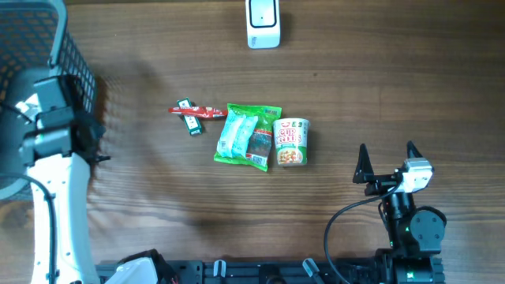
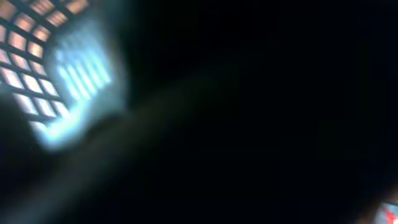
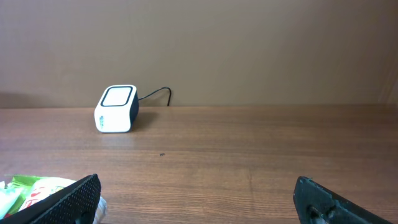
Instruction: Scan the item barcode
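Observation:
The items lie in the middle of the table: a green snack packet (image 1: 247, 136), a cup of noodles (image 1: 290, 142) on its side right of it, and a red bar (image 1: 198, 111) with a small dark packet (image 1: 190, 125) to the left. The white barcode scanner (image 1: 263, 22) stands at the far edge, also seen as a scanner (image 3: 116, 109) in the right wrist view. My right gripper (image 1: 387, 162) rests open and empty right of the cup. My left gripper (image 1: 88, 134) is at the basket's side; its wrist view is dark and blurred, so its fingers cannot be made out.
A dark wire basket (image 1: 47, 47) fills the far left corner; its mesh (image 2: 31, 68) shows blurred in the left wrist view. The scanner's cable (image 3: 158, 93) curves down at the table's far edge. A corner of the green packet (image 3: 25, 186) shows beside my right gripper's left finger.

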